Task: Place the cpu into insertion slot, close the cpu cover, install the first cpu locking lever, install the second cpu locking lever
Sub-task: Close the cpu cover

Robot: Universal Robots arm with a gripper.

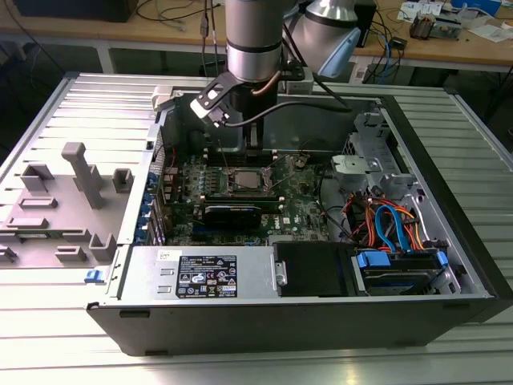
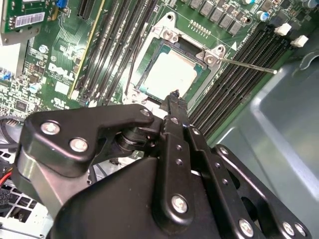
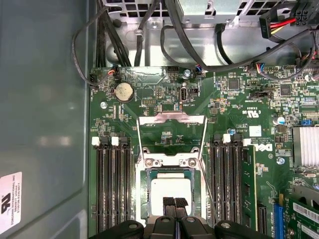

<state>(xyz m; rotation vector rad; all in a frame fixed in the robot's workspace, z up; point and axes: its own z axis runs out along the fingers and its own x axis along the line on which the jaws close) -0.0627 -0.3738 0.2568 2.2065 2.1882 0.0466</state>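
My gripper (image 3: 175, 200), fingers (image 3: 169, 203) pinched narrow and empty, hangs just above the cpu (image 3: 171, 188) seated in the insertion slot (image 3: 144, 191); I'd hold level, clear of the raised cpu cover (image 3: 172, 118).

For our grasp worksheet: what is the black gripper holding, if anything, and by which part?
Nothing: the black gripper, shut, hovers over the flat silver-grey square cpu lying in the silver-rimmed square insertion slot.

Electronics lab: open PC case (image 1: 280, 325), cable-strewn workbenches (image 1: 453, 50) behind.
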